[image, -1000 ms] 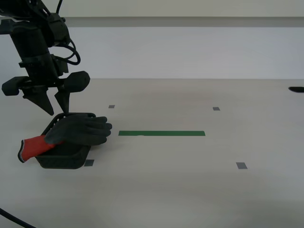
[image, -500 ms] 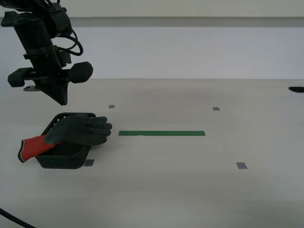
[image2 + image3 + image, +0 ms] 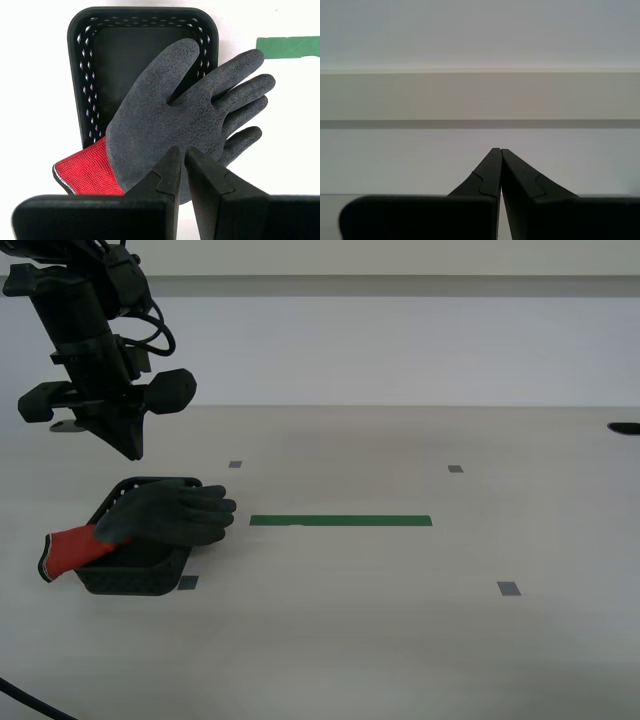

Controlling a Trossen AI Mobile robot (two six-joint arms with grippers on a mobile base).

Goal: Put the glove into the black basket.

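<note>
The glove [image 3: 170,513], dark grey with a red cuff, lies across the top of the black basket [image 3: 135,578] at the exterior view's left. Its cuff hangs over one rim and its fingers over the opposite rim. My second gripper [image 3: 130,450] hangs above the basket's far end, shut and empty, clear of the glove. The second wrist view looks straight down on the glove [image 3: 175,115] and the basket [image 3: 80,60], with my second gripper [image 3: 181,152] closed. My first gripper [image 3: 497,151] is shut and empty, facing a pale wall; it does not show in the exterior view.
A green tape strip [image 3: 340,521] lies on the table beside the glove's fingers and also shows in the second wrist view [image 3: 287,47]. Small grey tape squares [image 3: 509,589] dot the tabletop. A dark object [image 3: 624,428] sits at the exterior view's right edge.
A second ago my second gripper was open just above the glove. It has since risen and shut, empty. The glove and basket have not moved.
</note>
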